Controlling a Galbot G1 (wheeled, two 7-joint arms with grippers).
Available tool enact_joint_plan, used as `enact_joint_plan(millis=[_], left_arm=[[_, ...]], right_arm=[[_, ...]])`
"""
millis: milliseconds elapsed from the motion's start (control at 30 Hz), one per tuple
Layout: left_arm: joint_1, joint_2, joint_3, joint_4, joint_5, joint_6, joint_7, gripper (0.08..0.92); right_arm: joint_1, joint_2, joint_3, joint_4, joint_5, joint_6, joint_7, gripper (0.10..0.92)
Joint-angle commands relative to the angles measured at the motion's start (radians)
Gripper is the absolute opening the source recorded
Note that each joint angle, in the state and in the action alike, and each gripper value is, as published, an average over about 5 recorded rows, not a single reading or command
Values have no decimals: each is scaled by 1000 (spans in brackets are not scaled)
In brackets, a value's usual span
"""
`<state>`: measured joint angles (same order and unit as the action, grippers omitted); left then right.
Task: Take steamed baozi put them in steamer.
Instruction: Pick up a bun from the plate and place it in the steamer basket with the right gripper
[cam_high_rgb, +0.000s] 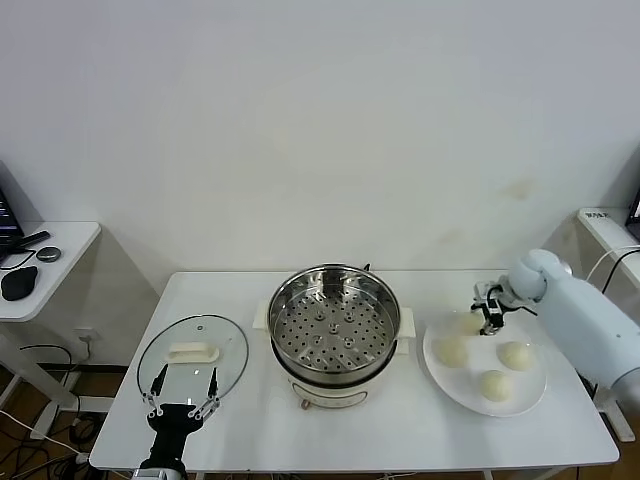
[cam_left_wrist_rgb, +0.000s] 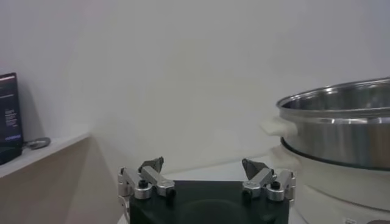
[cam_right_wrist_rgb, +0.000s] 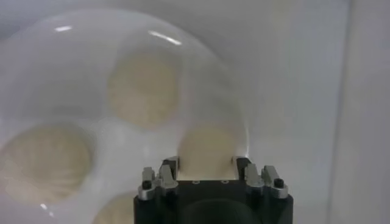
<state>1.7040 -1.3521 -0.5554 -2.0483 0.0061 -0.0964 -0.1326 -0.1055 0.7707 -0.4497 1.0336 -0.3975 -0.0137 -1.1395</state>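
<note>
I see the white rectangular worktop (cam_high_rgb: 420, 430) carrying everything, with the round shiny stainless-steel steamer (cam_high_rgb: 334, 332) on its white handled base at the middle, its perforated tray bare. Toward the worktop's right edge sits the flat round white plate (cam_high_rgb: 437, 372), holding four pleated cream-white steamed baozi (cam_high_rgb: 516, 354). Toward the left edge lies the round glass lid with a white handle (cam_high_rgb: 193, 353). My right gripper (cam_high_rgb: 489, 318) is down at the plate's far edge over the far bun (cam_right_wrist_rgb: 208, 152); in the right wrist view its fingers (cam_right_wrist_rgb: 169, 165) stand on either side of that bun, close against it, though I cannot tell whether they have a firm hold on it. My left gripper (cam_high_rgb: 182, 392) waits at the worktop's near left edge beside the lid, its fingers (cam_left_wrist_rgb: 153, 165) spread wide with nothing between them.
</note>
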Motion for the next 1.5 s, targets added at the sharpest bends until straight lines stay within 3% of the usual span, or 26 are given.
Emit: enact_joint_plan(millis=[33,267,600,767,1233,1500], left_arm=[[-16,4,10,3,-4,1,1,823],[-21,23,4,-5,-19,1,3,823],[-26,17,-14,-4,-26,4,5,823],[-20,5,-23,-13,-28,7,6,823],[-13,-17,-50,-22,-28,6,4,823],[-16,-19,-50,-21,-27,6,4,823]], right_arm=[[316,-159,-263,238,304,-13,-34,570],[646,-34,-502,331,539,62,-67,571],[738,290,-736,360,616,265,-32,576],[683,398,-783,304,499,398,-21,578],[469,493,-641,27,-68,666,101,585],[418,511,-559,-68,-168,713,145,593]])
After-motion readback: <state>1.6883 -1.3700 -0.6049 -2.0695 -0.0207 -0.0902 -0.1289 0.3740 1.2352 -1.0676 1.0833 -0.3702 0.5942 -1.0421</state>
